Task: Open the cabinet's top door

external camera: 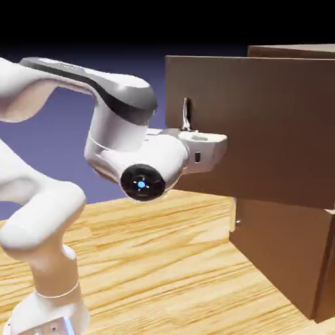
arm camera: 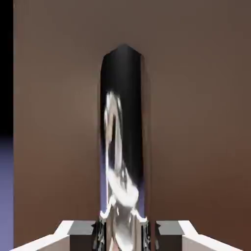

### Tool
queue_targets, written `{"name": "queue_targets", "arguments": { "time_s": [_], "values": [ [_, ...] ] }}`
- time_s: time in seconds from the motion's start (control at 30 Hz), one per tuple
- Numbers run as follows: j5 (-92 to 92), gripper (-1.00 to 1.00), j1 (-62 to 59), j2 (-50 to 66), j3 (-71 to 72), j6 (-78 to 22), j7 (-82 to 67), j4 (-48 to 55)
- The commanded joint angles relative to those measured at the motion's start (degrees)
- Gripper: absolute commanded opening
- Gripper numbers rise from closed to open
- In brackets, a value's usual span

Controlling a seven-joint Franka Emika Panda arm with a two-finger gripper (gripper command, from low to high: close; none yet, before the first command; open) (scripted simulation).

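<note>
The dark-brown cabinet (external camera: 288, 51) stands at the exterior view's right. Its top door (external camera: 275, 124) is swung out from the body, with its free edge well to the left of the cabinet. A short grey metal handle (external camera: 187, 112) sits near that edge. My gripper (external camera: 189, 129) is shut on the handle, with the white hand right behind it. In the hand view the shiny handle (arm camera: 122, 122) rises large between my two grey fingertips (arm camera: 79, 236), which press its sides, and the brown door (arm camera: 196, 122) fills the background.
The lower brown panel (external camera: 281, 255) sits closed below the door, its small handle (external camera: 237, 222) at its left edge. The wooden table (external camera: 163, 275) spreads under the arm. My arm's elbow and forearm (external camera: 118, 98) hang just left of the door.
</note>
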Motion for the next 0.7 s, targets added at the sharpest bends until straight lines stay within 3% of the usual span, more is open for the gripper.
{"name": "queue_targets", "arguments": {
  "time_s": [0.0,0.67],
  "values": [
    [-1.70,-1.00,0.30,2.09,-1.69,-2.38,-0.71,1.77],
    [-16.15,-1.00,3.52,43.14,-18.72,-44.77,-17.81,41.87]
  ]
}}
